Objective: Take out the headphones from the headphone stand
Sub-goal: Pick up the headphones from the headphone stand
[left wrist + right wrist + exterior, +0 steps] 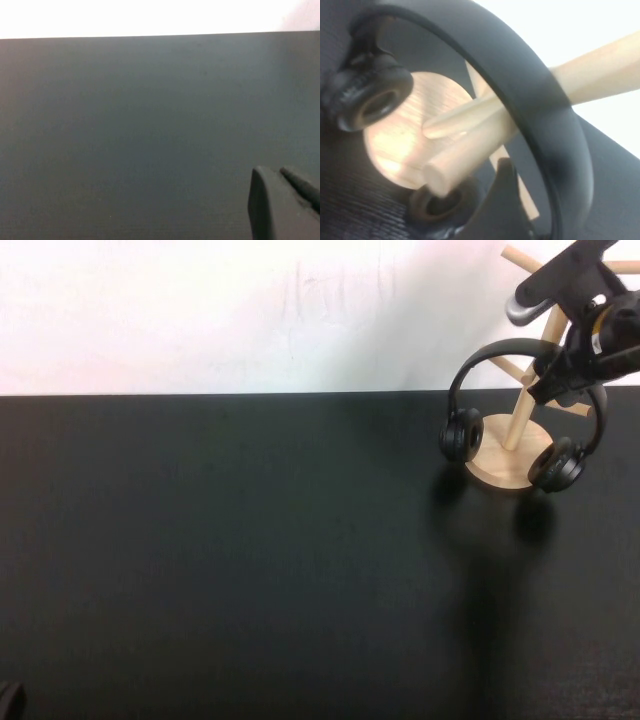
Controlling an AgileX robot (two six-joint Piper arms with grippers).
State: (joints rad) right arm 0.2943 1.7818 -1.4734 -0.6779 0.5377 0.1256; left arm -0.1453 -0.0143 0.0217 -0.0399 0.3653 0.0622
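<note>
At the table's two o'clock, the right gripper (560,375) seemingly clasps the headphones (470,390) hanging on the headphone stand (515,425); the left gripper (280,210) sits far off, grip undeterminable.

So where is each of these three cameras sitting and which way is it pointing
High view: raised on the robot's side, angled down at the black table; the right gripper shows far right at the headphones hanging on the stand.
Left wrist view: on the left arm, facing bare table; only the left gripper shows, at a corner.
Right wrist view: on the right arm, close up on the headband and pegs.
High and right wrist views share the headphones and stand.
</note>
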